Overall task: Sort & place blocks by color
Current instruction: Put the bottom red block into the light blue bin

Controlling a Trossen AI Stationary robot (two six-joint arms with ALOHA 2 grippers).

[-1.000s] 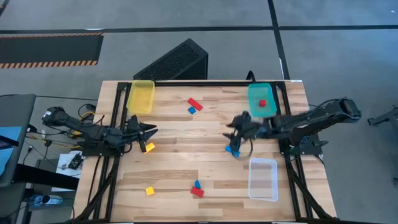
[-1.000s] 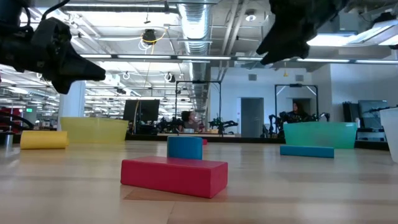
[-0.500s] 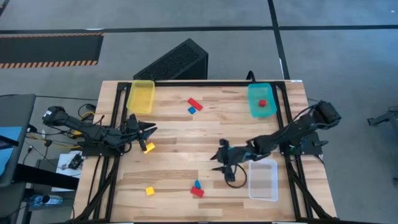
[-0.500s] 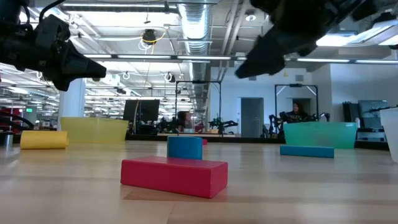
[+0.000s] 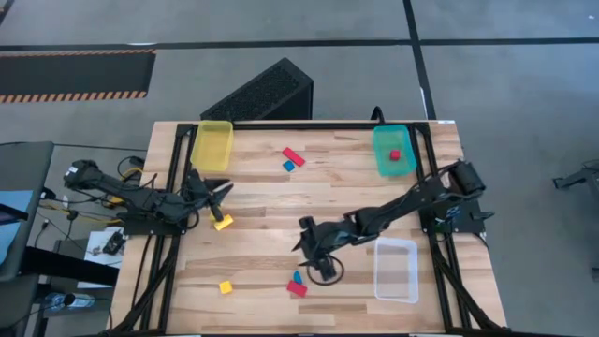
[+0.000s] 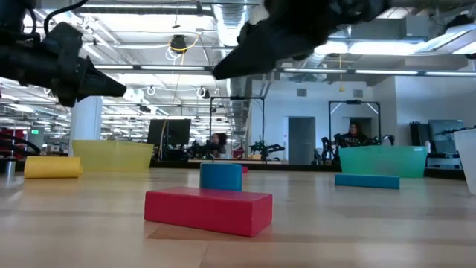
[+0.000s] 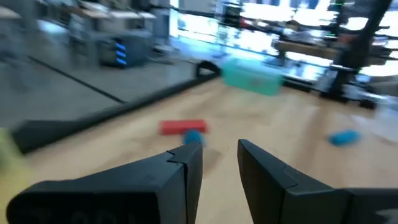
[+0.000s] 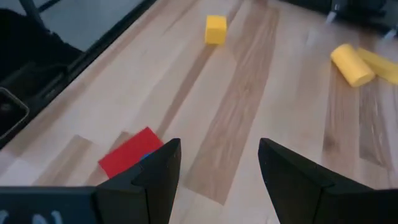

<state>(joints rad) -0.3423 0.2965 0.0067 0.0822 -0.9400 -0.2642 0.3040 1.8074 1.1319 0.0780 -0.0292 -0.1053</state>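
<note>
My right gripper (image 5: 305,249) hangs open above the table's near middle, just short of a red bar (image 8: 129,153) with a blue block (image 5: 297,277) lying against it. In the low view that red bar (image 6: 208,211) lies in front of the blue block (image 6: 221,176). My left gripper (image 5: 224,190) is open above the table's left side, beside a yellow block (image 5: 223,223). A yellow cube (image 5: 225,287) lies near the near edge. A second red bar (image 5: 293,155) and blue block (image 5: 288,166) lie toward the far edge. A blue bar (image 6: 367,180) lies flat on the table, hidden under my right arm in the high view.
A yellow bin (image 5: 212,145) stands at the far left. A teal bin (image 5: 393,164) at the far right holds a red block (image 5: 395,155). A clear bin (image 5: 395,270) stands at the near right. My right arm stretches across the table's right half.
My right arm has swung from the table's right middle toward the near edge and the left, and its gripper now hangs by the near red bar and blue block. The blocks have stayed where they were.
</note>
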